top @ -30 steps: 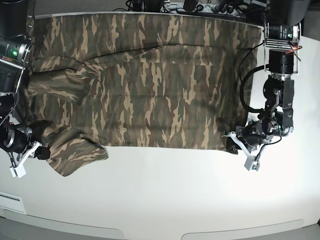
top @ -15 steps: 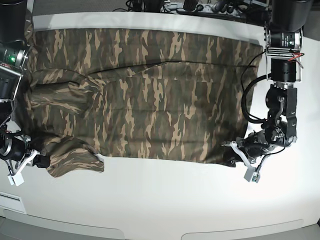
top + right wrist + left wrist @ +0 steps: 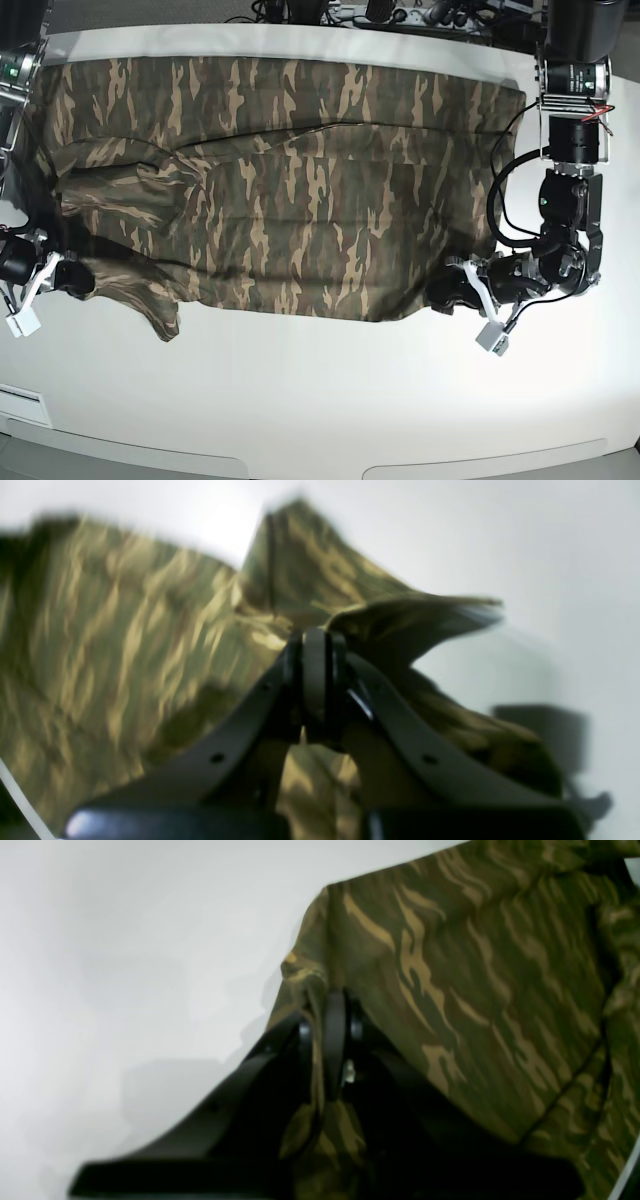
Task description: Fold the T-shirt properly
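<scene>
The camouflage T-shirt (image 3: 300, 180) lies spread wide across the white table (image 3: 320, 400). My left gripper (image 3: 455, 295), on the base view's right, is shut on the shirt's near right corner. In the left wrist view my left gripper (image 3: 330, 1012) pinches a folded edge of the shirt (image 3: 475, 965). My right gripper (image 3: 68, 278), on the base view's left, is shut on the near sleeve, which trails to a point. In the blurred right wrist view my right gripper (image 3: 315, 650) clamps a raised flap of the shirt (image 3: 125, 630). The collar is not visible.
Cables and equipment (image 3: 400, 12) line the table's back edge. The arm columns stand at the far left (image 3: 15, 70) and far right (image 3: 575, 70). Bare white table runs along the front below the shirt.
My right gripper has pulled the bunched near sleeve back and outward, stretching it flatter. My left gripper has shifted slightly inward with the shirt's corner. Both stay shut on cloth.
</scene>
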You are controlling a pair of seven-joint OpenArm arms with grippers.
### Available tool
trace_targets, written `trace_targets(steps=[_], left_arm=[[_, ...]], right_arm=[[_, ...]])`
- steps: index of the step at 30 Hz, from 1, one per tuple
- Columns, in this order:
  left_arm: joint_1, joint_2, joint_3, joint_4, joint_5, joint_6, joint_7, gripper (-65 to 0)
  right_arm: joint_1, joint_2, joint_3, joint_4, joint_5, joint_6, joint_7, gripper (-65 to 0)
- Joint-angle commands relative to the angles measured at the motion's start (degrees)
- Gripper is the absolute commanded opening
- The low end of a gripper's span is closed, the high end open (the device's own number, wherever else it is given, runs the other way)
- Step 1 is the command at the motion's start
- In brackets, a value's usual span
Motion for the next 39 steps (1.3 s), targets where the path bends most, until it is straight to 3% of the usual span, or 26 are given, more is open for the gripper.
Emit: trace_targets(steps=[1, 6, 17, 22, 25, 34, 39], left_arm=[[-1.38, -0.76, -0.31, 0.83, -2.38, -0.39, 0.22, -65.0], [0.39, -1.57, -0.31, 0.85, -4.22, -1.01, 1.79, -65.0], [0.44, -6.69, -0.31, 0.90, -6.27, -1.88, 1.79, -65.0], [0.44, -7.02, -0.31, 0.90, -11.34, -1.90, 5.95, -65.0], [0.46, -7.08, -0.31, 0.92, -17.18, -4.22, 10.88, -65.0], [0.63, -11.34, 2.78, 3.21, -25.64, -5.39, 14.84, -65.0], [0.66, -12.96, 5.22, 4.11, -26.18, -5.39, 14.91, -65.0]], right_arm=[[0.15, 2.21, 0.68, 2.43, 1.07, 0.12, 1.01, -65.0], [-4.20, 4.46, 0.90, 5.25, 0.76, 0.12, 1.01, -65.0], [-4.15, 11.10, 1.20, 5.25, 1.44, 0.12, 1.20, -65.0], [-4.17, 11.17, 1.20, 5.25, 1.44, 0.12, 0.35, -65.0], [-4.20, 11.15, 1.20, 5.27, 2.12, 0.12, 0.31, -65.0], [-4.33, 11.41, 1.20, 5.33, 12.70, 0.12, -7.72, -65.0], [-4.66, 11.47, 1.20, 5.33, 13.64, 0.12, -11.08, -65.0]])
